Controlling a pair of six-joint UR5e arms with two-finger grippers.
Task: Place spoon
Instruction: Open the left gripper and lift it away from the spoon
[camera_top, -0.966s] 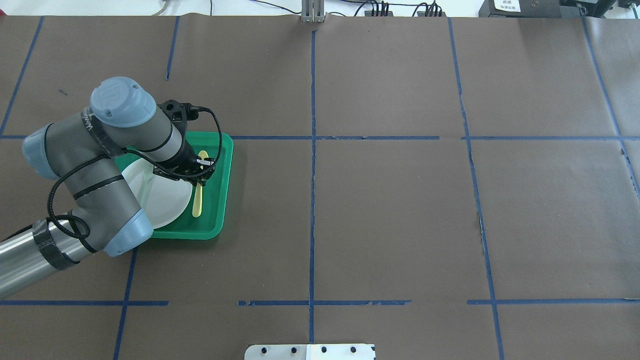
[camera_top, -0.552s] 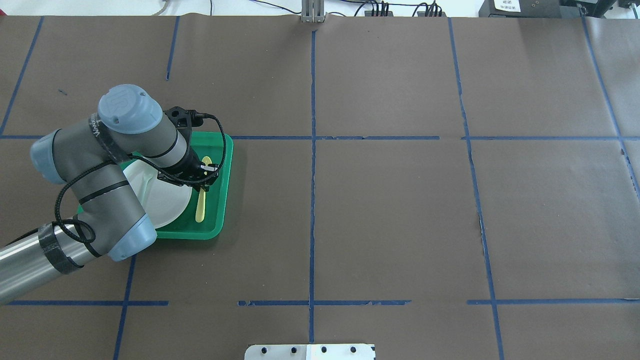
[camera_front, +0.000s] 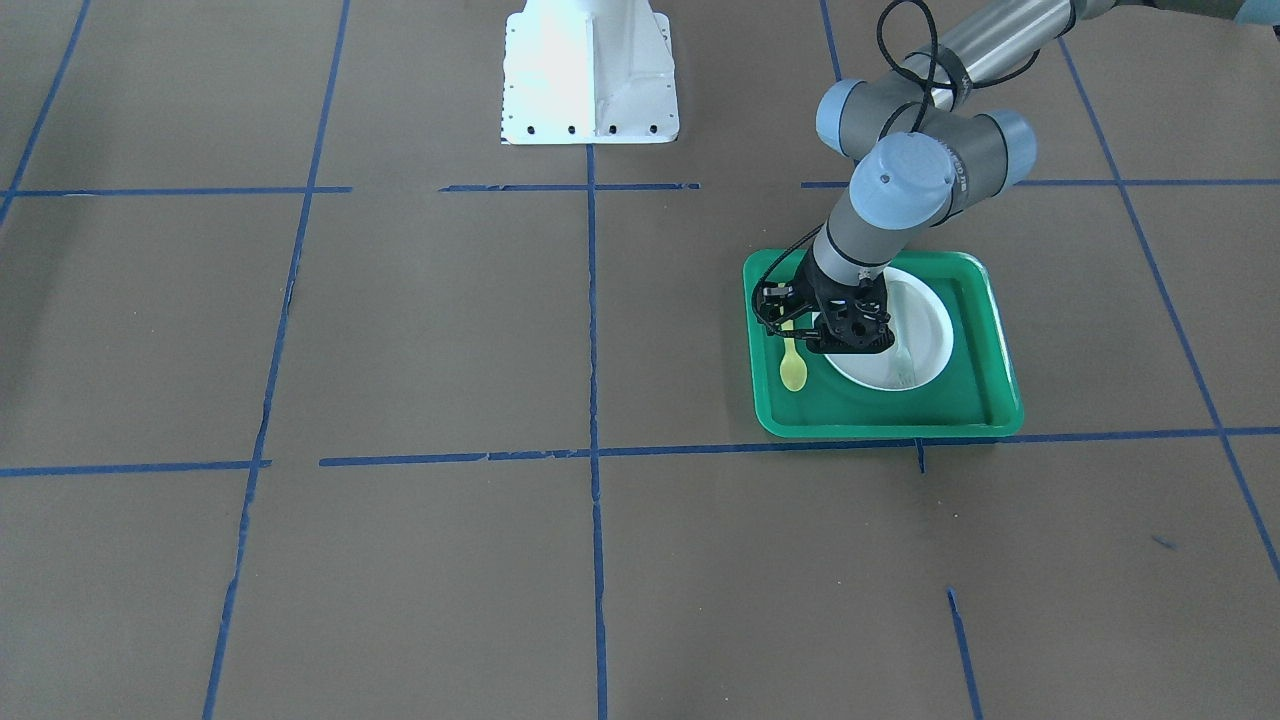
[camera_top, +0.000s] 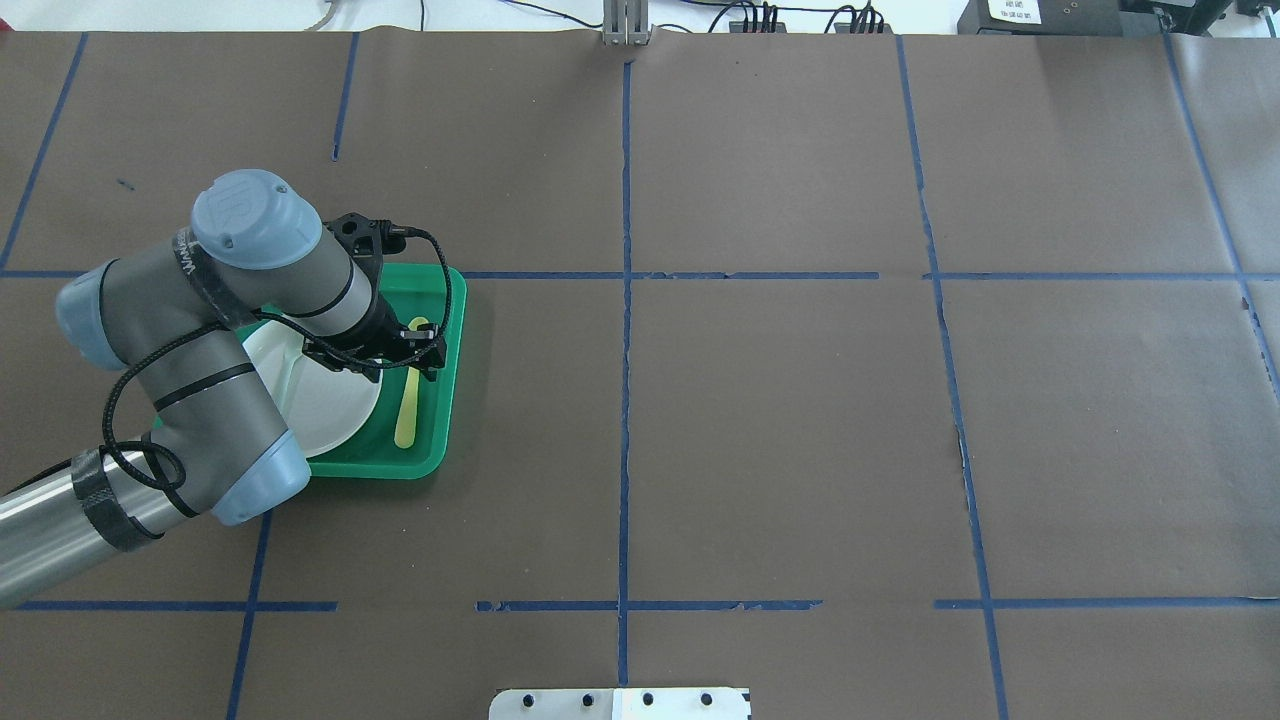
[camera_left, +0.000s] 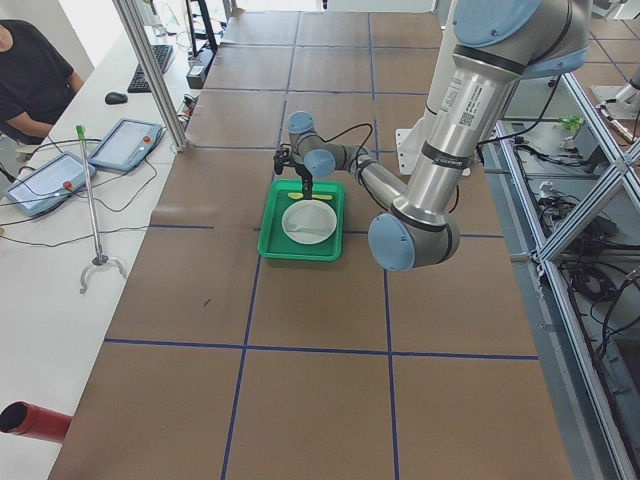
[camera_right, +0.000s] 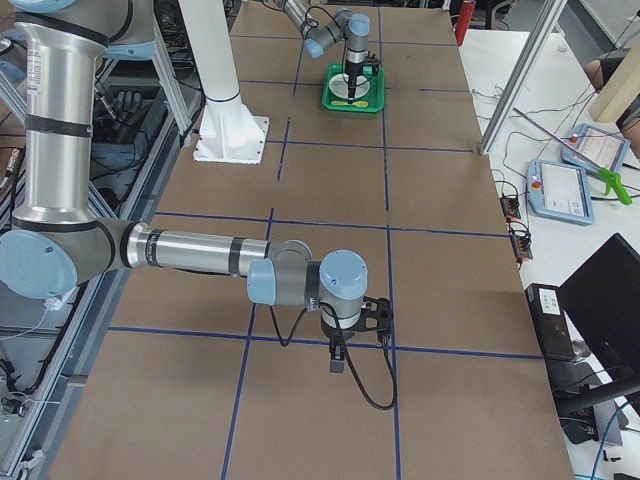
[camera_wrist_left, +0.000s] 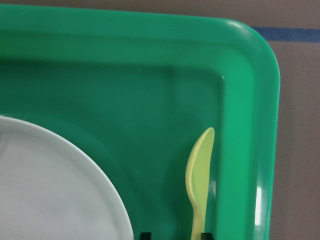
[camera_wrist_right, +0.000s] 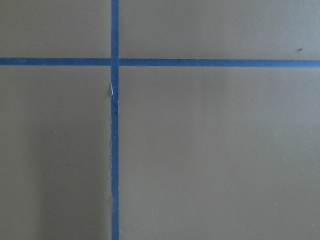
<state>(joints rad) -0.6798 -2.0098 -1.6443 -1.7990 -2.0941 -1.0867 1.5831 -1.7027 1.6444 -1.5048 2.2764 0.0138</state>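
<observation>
The spoon is small, pale yellow plastic, with a slim handle and an oval bowl. It lies flat on the floor of the green tray, in the narrow strip between the white plate and the tray's right wall. It runs almost parallel to that wall, bowl at the far end and handle tip at the near end. The bowl sits just beside the wall, and whether they touch is unclear. The left gripper covers part of the handle, its jaws apart on either side.

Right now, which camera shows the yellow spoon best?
Overhead: the spoon shows nearly full-length in the green tray beside the plate. Left wrist catches only its bowl, the front view little more, side views a speck.
</observation>
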